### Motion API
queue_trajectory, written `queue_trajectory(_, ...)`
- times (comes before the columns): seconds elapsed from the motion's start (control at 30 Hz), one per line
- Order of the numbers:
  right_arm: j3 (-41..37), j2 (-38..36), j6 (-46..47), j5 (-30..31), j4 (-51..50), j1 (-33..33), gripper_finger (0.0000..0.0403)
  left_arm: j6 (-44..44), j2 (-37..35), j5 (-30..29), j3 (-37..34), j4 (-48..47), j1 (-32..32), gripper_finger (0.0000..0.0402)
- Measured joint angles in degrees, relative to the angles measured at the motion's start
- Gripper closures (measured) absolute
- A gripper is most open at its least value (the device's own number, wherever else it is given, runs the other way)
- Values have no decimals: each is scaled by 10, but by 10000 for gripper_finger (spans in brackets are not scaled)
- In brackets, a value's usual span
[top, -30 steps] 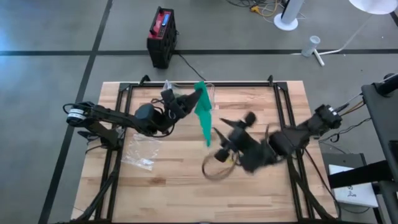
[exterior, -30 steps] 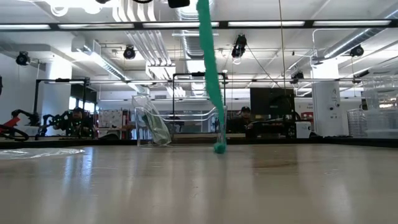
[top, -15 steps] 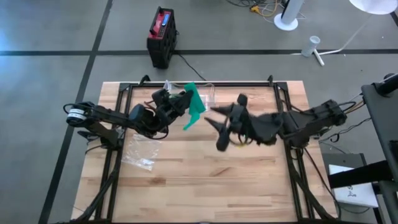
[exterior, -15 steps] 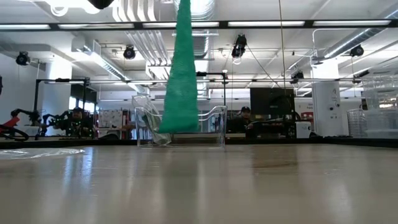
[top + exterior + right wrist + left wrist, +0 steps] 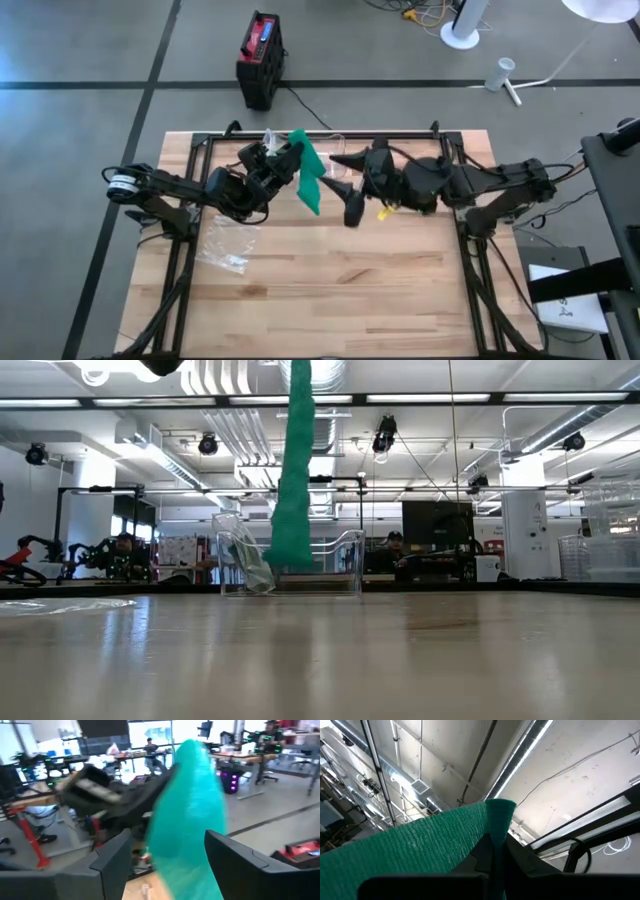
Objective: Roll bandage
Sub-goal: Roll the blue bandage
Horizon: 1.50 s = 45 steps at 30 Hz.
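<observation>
Hanging bandage (image 5: 310, 180) and clear box (image 5: 330, 565) crowd the far edge; near tabletop (image 5: 330, 290) open.

left gripper (image 5: 291, 152) raised near table's far edge, clamped on green bandage (image 5: 309, 180) hanging down | right gripper (image 5: 343, 186) just beside bandage, fingers apart, contact unclear | plastic bag (image 5: 226, 244) on wooden table (image 5: 330, 290)

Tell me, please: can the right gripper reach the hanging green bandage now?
Probably yes. The right gripper is open, beside the green bandage that hangs from the shut left gripper, and nothing stands between them.
</observation>
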Motion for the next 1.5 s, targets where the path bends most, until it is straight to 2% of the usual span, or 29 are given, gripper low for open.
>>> queue_trajectory(0.1, 0, 3, 14, -25, 3, -18, 175, 18, 0, 10, 0, 1, 0, 393)
queue_trajectory(0.33, 3, 28, 45, -145, 12, -46, 190, 48, 0, 13, 3, 4, 0, 393)
queue_trajectory(0.57, 14, 30, 36, -154, 29, -45, 217, 64, 0, 15, 3, 4, 0, 393)
queue_trajectory(0.7, 14, 27, 36, -154, 30, -45, 265, 89, 0, 15, 3, 4, 0, 393)
queue_trajectory(0.9, 14, 24, 13, -134, 22, -44, 385, 179, 0, 26, 4, -6, 1, 389)
queue_trajectory(1.0, 13, 9, 0, -129, -7, -43, 388, 212, -3, 71, 4, -30, 4, 368)
queue_trajectory(1.1, 13, -18, -23, -111, -60, -43, 394, 222, -19, 123, 4, -121, 15, 324)
queue_trajectory(1.2, 14, -51, -53, -97, -134, -43, 396, 233, -60, 148, 1, -292, 34, 268)
queue_trajectory(1.33, 14, -90, -98, -93, -276, -31, 398, 374, -141, 143, 3, -515, 45, 192)
queue_trajectory(1.43, 14, -100, -120, -94, -376, -16, 399, 479, -197, 131, 10, -631, 32, 148)
queue_trajectory(1.5, 14, -101, -123, -94, -426, -2, 399, 508, -229, 127, 15, -690, 19, 128)
